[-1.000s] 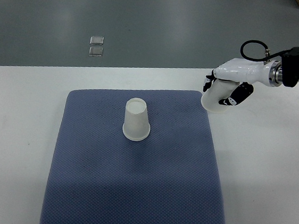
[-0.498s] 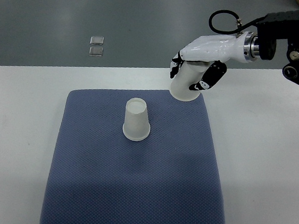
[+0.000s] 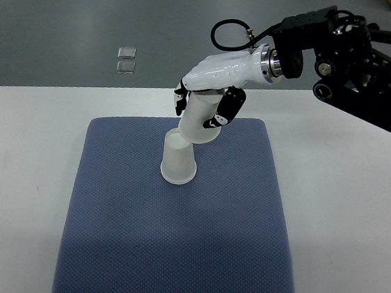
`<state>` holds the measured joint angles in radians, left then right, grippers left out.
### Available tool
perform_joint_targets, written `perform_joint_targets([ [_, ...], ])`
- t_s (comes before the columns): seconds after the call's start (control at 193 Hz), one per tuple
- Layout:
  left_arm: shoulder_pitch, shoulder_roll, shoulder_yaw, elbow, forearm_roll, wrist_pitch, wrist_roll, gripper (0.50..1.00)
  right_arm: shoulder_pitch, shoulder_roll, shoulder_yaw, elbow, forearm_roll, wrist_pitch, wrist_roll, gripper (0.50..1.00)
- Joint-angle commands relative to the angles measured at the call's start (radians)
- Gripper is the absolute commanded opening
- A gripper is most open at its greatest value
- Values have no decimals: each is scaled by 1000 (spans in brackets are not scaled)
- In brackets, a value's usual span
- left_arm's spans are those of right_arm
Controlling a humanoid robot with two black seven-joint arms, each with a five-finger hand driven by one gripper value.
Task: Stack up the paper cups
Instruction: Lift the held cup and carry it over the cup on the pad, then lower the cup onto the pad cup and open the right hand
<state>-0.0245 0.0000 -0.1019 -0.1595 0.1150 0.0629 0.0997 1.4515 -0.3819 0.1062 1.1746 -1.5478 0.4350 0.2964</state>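
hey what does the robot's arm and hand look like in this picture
Only the right arm shows. Its hand has a smooth glossy white shell, with black joints and black pads on the fingers. A silver metal ring forms the wrist, and behind it the arm is matte black and blocky, with round joints and visible screws. A black cable loops up from the wrist.

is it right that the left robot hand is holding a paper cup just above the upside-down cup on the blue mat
Not quite: it is the right robot hand, whose arm enters from the picture's right edge in the top view. It holds a paper cup just above the upside-down cup on the blue mat.
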Motion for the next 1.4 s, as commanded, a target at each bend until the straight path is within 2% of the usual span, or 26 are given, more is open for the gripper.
perform_joint_targets([
  [0.0,0,0,1,0,0,0,0,1000,-3,9,1,-32,0,2,0,668],
  [0.181,0,0,1,0,0,0,0,1000,-5,77,-3,-52,3,25,0,668],
  [0.352,0,0,1,0,0,0,0,1000,0,87,-3,-52,3,48,0,670],
  [0.793,0,0,-1,0,0,0,0,1000,-5,172,0,-125,0,45,0,670],
  [1.394,0,0,-1,0,0,0,0,1000,-20,169,-6,-148,-8,39,-2,674],
])
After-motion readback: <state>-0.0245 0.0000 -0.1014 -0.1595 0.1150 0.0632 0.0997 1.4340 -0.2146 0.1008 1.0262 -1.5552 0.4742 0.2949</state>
